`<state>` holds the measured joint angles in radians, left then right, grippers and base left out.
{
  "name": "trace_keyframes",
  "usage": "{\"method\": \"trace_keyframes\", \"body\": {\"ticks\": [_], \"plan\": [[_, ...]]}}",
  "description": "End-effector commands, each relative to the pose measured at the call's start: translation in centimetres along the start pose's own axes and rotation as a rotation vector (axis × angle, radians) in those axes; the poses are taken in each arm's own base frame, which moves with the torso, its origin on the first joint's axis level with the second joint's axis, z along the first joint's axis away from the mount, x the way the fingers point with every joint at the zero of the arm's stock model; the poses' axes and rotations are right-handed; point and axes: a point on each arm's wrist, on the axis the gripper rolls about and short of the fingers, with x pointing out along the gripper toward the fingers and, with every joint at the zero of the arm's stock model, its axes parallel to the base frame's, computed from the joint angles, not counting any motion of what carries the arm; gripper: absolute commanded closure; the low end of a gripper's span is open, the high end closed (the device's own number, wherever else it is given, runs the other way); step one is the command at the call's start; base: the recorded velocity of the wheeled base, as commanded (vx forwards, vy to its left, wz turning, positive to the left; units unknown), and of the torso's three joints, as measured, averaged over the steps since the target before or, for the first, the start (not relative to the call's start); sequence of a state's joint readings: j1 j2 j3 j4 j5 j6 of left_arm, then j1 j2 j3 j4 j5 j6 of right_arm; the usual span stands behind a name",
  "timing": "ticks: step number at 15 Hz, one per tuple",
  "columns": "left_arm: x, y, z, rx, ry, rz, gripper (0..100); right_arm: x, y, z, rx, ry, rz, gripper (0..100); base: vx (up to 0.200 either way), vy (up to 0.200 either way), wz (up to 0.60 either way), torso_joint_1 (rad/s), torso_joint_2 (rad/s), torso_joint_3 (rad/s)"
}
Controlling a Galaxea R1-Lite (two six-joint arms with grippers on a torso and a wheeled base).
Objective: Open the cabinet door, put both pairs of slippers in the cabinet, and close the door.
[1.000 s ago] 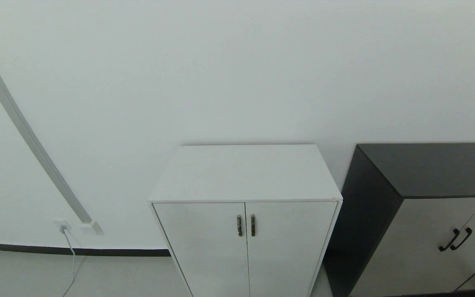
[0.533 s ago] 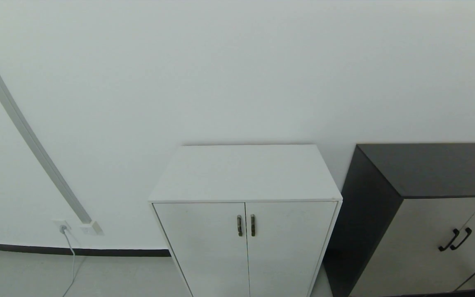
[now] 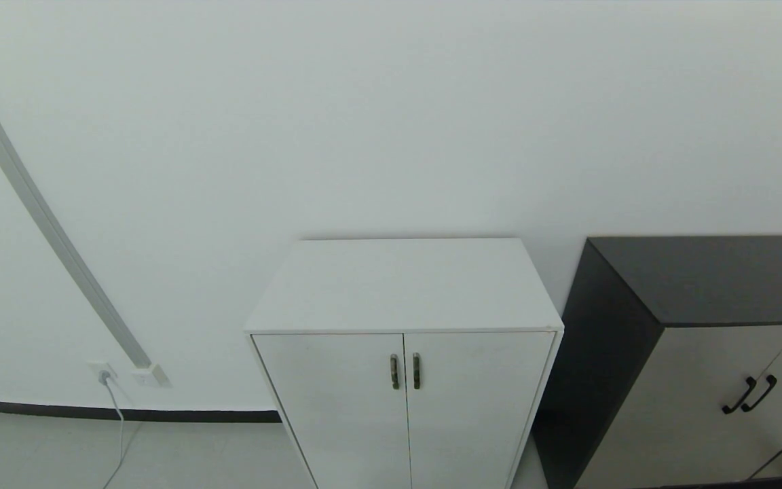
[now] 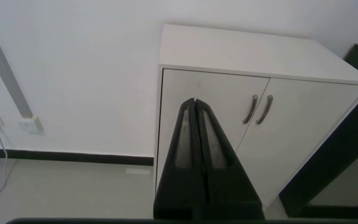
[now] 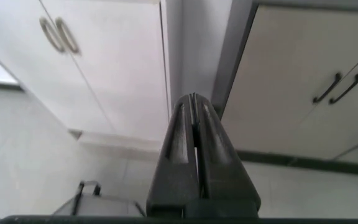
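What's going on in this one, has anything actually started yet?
Nothing is being handled at this moment. The robot faces the white cabinet, which is fully shut, its paired handles untouched. The left gripper and the right gripper are both shut on nothing and held clear of the cabinet front. A dark cabinet stands beside it on the robot's right. Opening the door is not yet done.

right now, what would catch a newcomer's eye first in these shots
The white two-door cabinet stands in the middle against the pale wall, both doors shut, its two metal handles side by side at the centre seam. Close on its right stands a black cabinet with pale doors.
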<state>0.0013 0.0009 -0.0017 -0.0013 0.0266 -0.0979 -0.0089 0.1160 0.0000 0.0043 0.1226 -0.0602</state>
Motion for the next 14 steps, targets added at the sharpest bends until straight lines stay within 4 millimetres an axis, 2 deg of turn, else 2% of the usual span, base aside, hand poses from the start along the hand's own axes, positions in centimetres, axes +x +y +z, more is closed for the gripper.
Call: {"method": "trace_keyframes", "body": {"ticks": [1, 7, 14], "plan": [[0.01, 0.0, 0.0, -0.002, 0.001, 0.0, 100, -0.85, 0.11, -0.32, -0.012, -0.115, -0.004, 100, 0.0, 0.0, 0.0, 0.0, 0.0, 0.0], [0.01, 0.0, 0.0, -0.002, 0.001, 0.0, 100, -0.86, -0.17, -0.23, 0.084, -0.121, -0.121, 100, 0.0, 0.0, 0.0, 0.0, 0.0, 0.0], [0.01, 0.0, 0.0, 0.001, 0.001, 0.0, 100, -0.87, -0.2, -0.22, 0.088, -0.123, -0.132, 100, 0.0, 0.0, 0.0, 0.0, 0.0, 0.0]]}}
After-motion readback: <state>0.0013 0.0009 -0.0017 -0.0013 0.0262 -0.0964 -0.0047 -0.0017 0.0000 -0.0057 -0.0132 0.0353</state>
